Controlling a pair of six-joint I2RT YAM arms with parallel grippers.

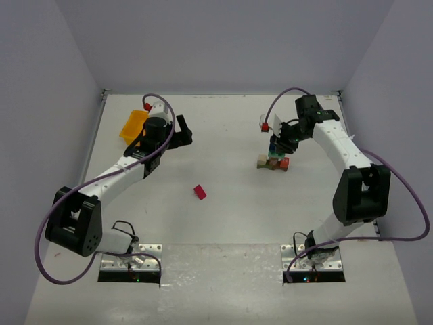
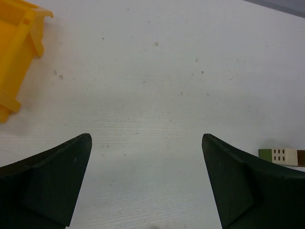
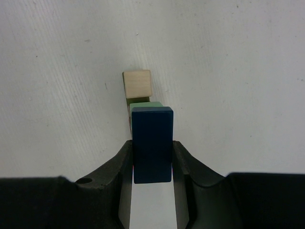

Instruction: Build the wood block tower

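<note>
Right wrist: right hand (image 3: 152, 145) around blue block (image 3: 152, 129)

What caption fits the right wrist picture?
Right gripper holds a dark blue rectangular wooden block at the painted wood block tower.

No words, numbers or brand marks can be read. In the left wrist view, two rows of small dark squares are printed on the pale part of a strip (image 2: 281, 154), but no letters are formed.
</note>
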